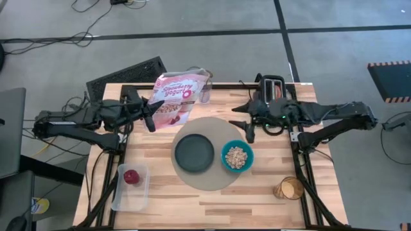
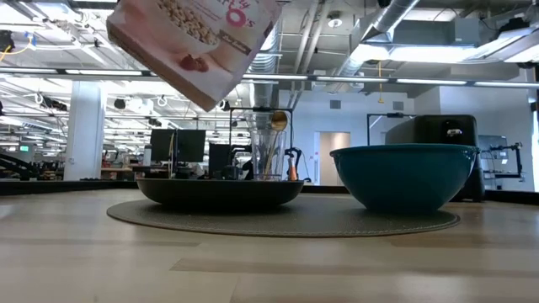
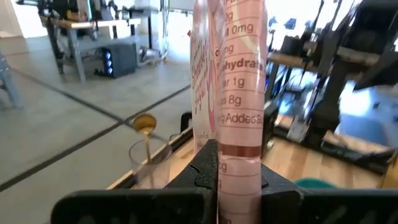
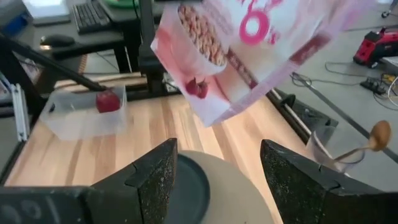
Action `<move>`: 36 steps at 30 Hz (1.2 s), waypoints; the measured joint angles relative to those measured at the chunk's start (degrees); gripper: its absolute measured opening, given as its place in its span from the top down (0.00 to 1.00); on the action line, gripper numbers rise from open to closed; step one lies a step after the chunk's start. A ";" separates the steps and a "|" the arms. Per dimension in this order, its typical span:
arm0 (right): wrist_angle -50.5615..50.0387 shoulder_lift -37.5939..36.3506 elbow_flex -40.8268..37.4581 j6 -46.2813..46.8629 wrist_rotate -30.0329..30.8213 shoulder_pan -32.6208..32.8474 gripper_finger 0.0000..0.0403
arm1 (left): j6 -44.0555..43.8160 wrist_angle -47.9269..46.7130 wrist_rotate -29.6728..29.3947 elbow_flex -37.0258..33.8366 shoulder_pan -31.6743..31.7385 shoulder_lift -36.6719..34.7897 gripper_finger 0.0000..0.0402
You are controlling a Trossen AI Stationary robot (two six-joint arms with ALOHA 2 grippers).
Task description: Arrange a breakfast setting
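Note:
My left gripper [image 1: 152, 119] is shut on a pink cereal bag [image 1: 173, 96], which hangs in the air over the table's far left part [image 2: 194, 42]. My right gripper [image 1: 243, 122] is open above the round grey mat's [image 1: 212, 183] far right rim, with nothing between its fingers [image 4: 217, 180]. On the mat sit the dark grey plate [image 1: 193, 153] and, to its right, the teal bowl [image 1: 237, 156] with beige cereal in it. The red apple [image 1: 131, 177] lies in a clear tub [image 1: 122, 196]. A gold spoon [image 3: 145, 124] stands in a clear glass [image 1: 205, 95]. My left gripper pinches the cereal bag between its two fingers at the bag's near left end [image 3: 239, 158]; in the wrist view the bag shows edge-on. The fingers come level from the table's left. The bag is lifted clear of the table and tilted [image 2: 194, 42].
A black toaster [image 1: 273, 88] stands at the far right edge. A round tan-looking glass cup [image 1: 289, 188] is at the near right. The clear tub sits at the near left. Bare wood shows along the near edge between them.

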 joint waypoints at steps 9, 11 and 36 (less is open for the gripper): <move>5.03 8.86 -0.02 0.47 -0.23 -3.76 0.35 | 0.49 8.79 -5.74 -12.65 -0.87 -6.39 1.00; 8.04 11.56 -0.01 0.26 -0.70 -5.09 0.35 | 0.57 11.57 -5.78 -14.88 -0.88 -7.34 1.00; 28.63 39.98 15.16 -1.98 -7.75 -19.69 0.88 | 0.60 5.09 -4.20 -19.59 -2.47 -13.21 1.00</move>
